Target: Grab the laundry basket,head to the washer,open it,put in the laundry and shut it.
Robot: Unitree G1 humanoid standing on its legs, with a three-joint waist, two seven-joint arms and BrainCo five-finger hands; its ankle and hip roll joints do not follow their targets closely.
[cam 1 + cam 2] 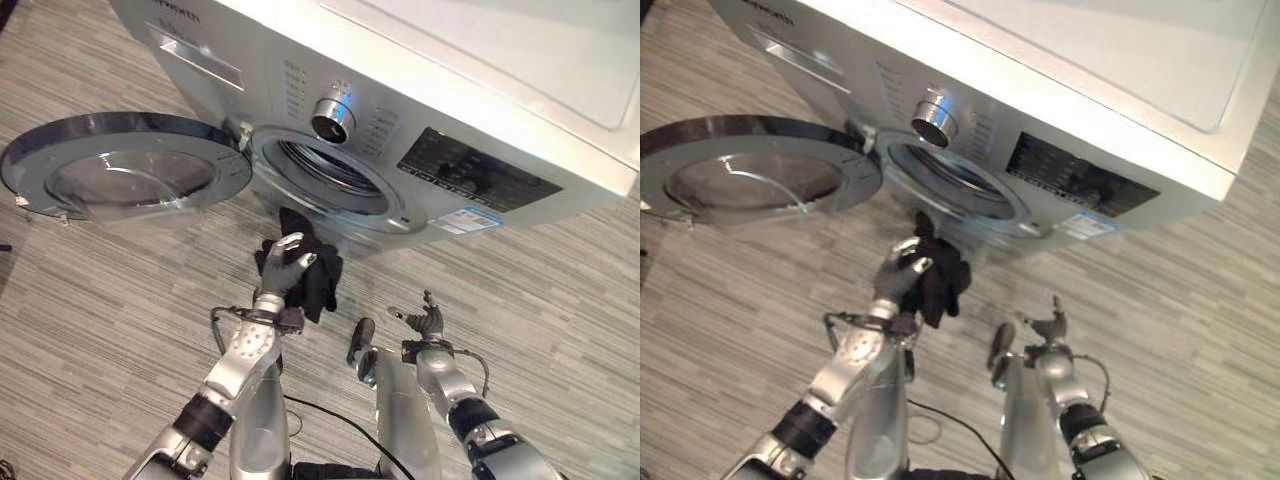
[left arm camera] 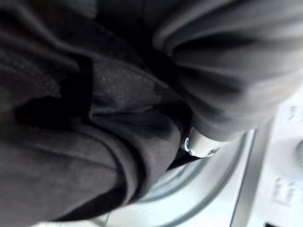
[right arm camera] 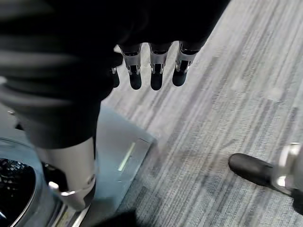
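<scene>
Now loading | left hand (image 1: 283, 272) clutching dark laundry (image 1: 318, 272) below open washer (image 1: 330, 180) drum | right hand (image 1: 428, 322) slack, empty | next: lift laundry through opening

Both eye views look steeply down from the robot's head at the washer (image 1: 420, 150), its open door (image 1: 125, 165) and the striped floor (image 1: 90, 330), sharing nearly the whole scene. The left wrist view sits very close against dark cloth (image 2: 94, 142) beside its fingers. The right wrist view looks along straight fingers (image 3: 156, 71) at the floor and washer base past their tips.
</scene>
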